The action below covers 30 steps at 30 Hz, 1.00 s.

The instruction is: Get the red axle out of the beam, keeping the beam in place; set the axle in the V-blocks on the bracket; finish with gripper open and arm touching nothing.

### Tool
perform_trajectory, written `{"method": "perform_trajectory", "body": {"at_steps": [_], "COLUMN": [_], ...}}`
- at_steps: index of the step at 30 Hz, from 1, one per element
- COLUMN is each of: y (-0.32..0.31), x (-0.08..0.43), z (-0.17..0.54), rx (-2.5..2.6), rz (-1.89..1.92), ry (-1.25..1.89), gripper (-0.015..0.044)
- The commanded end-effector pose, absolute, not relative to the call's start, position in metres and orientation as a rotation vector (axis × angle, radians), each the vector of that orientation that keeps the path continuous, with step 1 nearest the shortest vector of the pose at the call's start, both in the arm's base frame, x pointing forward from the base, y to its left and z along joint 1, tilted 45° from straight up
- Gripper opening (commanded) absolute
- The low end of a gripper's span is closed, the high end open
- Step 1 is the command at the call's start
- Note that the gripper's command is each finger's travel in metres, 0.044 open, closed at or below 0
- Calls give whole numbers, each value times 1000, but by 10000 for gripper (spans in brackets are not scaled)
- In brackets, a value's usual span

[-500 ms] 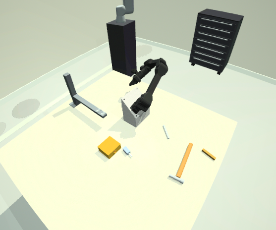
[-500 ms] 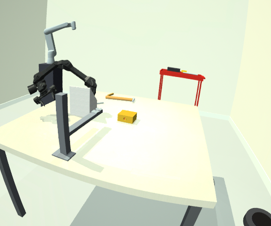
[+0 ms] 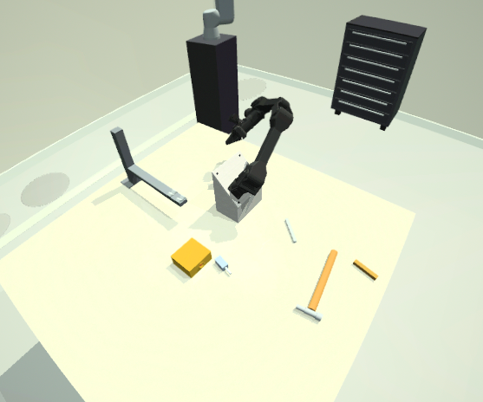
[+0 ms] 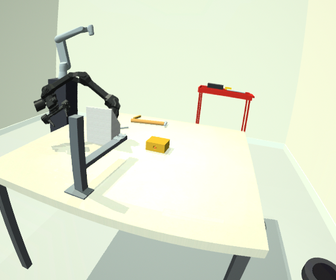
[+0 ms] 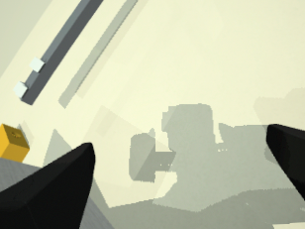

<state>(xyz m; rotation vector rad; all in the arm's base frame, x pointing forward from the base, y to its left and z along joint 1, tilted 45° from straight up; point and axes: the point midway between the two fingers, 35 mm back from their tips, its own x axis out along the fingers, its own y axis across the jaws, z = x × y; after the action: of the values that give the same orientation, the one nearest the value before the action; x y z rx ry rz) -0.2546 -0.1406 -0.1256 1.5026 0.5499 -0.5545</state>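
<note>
In the top view, the red axle (image 3: 201, 265) (image 4: 154, 147) (image 5: 16, 134) is lying below and slightly left of the gripper (image 3: 229, 140) (image 4: 60, 119) (image 5: 180, 142), well apart from it; in the exterior view it is lying toward the centre, right of the gripper; its long axis is probably running level through the yellow beam (image 3: 191, 256) (image 4: 157, 140) (image 5: 10, 145), from upper left to lower right of the top view; only a small orange-red end is showing at the beam's side; the gripper is standing wide open, holding nothing; the bracket (image 3: 153, 179) (image 4: 77, 151) (image 5: 64, 51) is waiting at left, its V-blocks (image 3: 177, 196) (image 4: 120, 136) (image 5: 37, 64) carrying no axle.
</note>
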Motion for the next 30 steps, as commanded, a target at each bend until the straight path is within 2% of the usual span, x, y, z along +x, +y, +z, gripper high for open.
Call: {"method": "perform_trajectory", "body": {"at_steps": [1,8,17,25,30], "y": [-148,-170,-236,-290,-300], "x": [-256,-246,-185,-81,-5], "z": [-118,-107,-80,-51,-31], "rx": [1506,1477,1343,1073,876], "rz": [-560,-537,-411,-208,-67], "ry": [545,584,761,952,1033], "gripper": [440,440,440,440,440]}}
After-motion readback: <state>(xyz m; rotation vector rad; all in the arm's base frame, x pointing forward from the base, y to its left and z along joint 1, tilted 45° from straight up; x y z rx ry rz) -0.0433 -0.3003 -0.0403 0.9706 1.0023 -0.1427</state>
